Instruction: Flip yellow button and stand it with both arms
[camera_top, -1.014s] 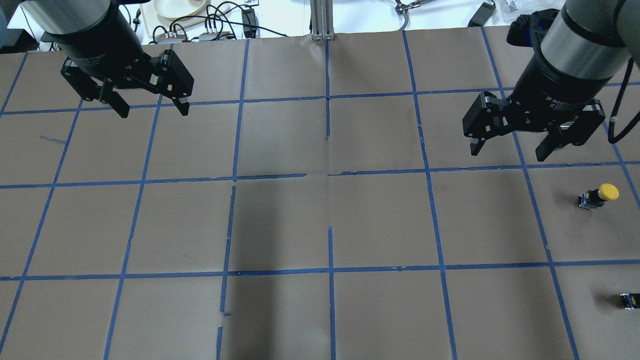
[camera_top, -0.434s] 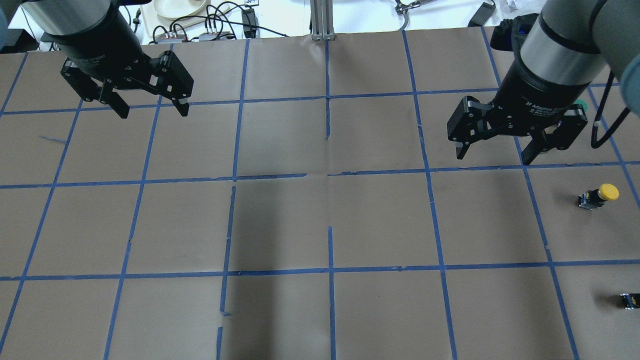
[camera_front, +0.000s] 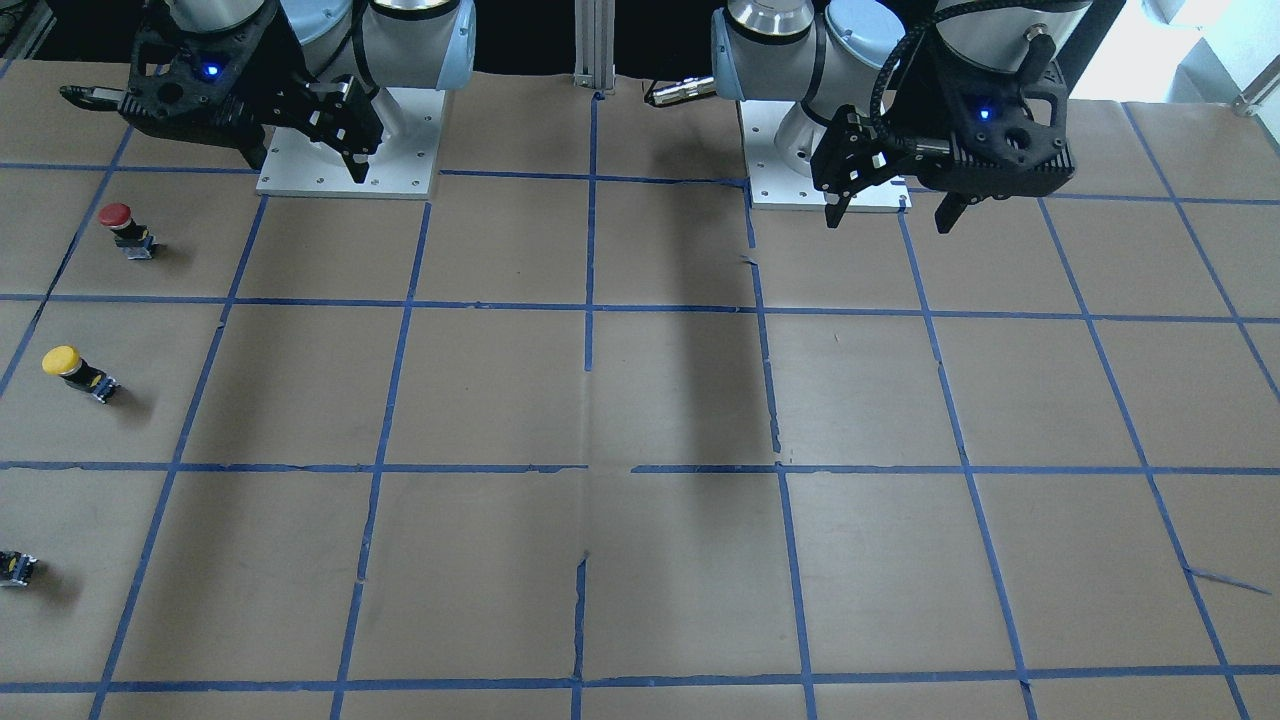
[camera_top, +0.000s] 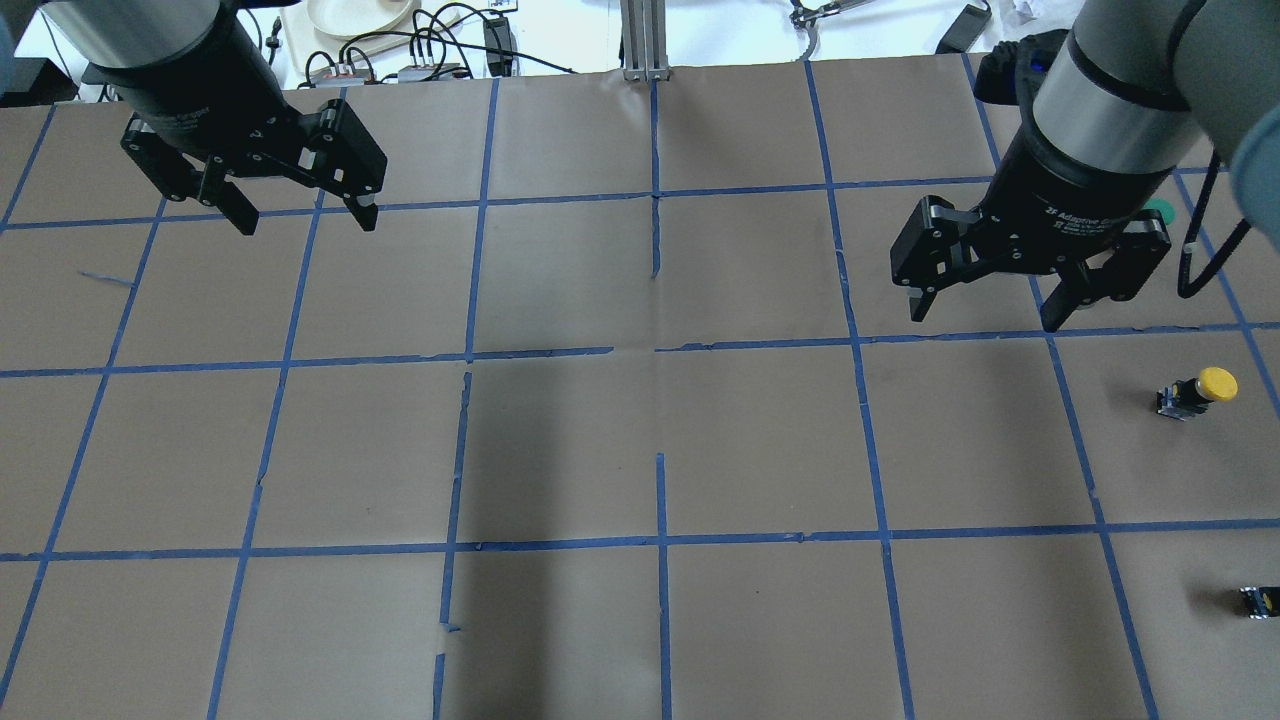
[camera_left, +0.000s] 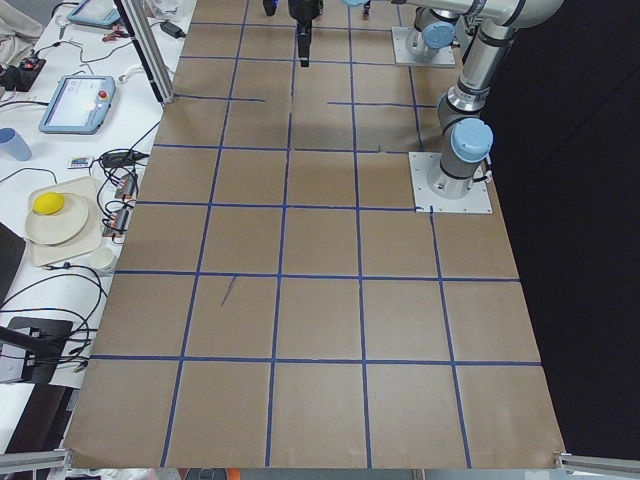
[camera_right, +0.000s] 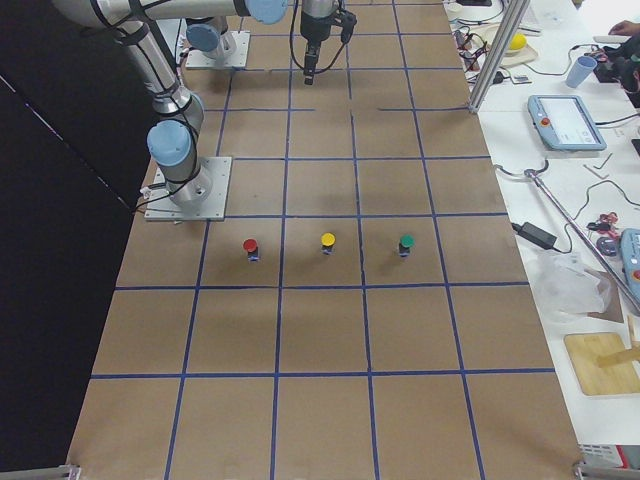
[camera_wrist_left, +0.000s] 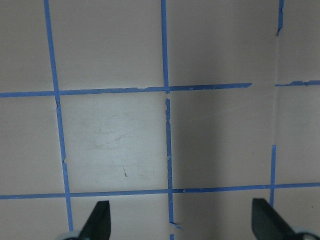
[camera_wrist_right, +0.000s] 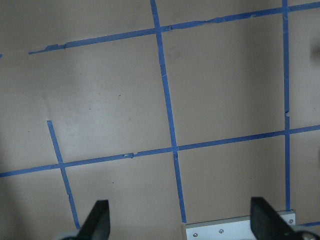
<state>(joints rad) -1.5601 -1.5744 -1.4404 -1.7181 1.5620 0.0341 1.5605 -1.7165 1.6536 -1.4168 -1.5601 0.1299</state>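
— Near the table's (camera_top: 760, 440) right edge, seen from overhead, the yellow button (camera_top: 1197, 392) sits inside a taped square, with nothing touching it.

— Does it stand?

— The right-side view shows its cap above its body, so it looks upright. That view also shows a row of 3: a red button (camera_right: 250, 247) nearest the robot, the yellow one in the middle, and a green button (camera_right: 406, 243) farthest out. Overhead, only a sliver of green peeks out beside the right gripper (camera_top: 987, 312).

— And the front view?

— It shows the red and yellow buttons near its left edge, each standing free.

— How are the grippers posed?

— Both hang above the table with their fingers pointing down. The right gripper hovers well apart from the yellow button. The left gripper (camera_top: 305, 215) hangs over the table's other half.

— Are the fingers apart or together?

— Both pairs are spread wide and hold nothing. Each wrist camera shows 2 fingertips with only taped paper between them. The right one also catches a corner of a white base plate (camera_wrist_right: 240, 231).
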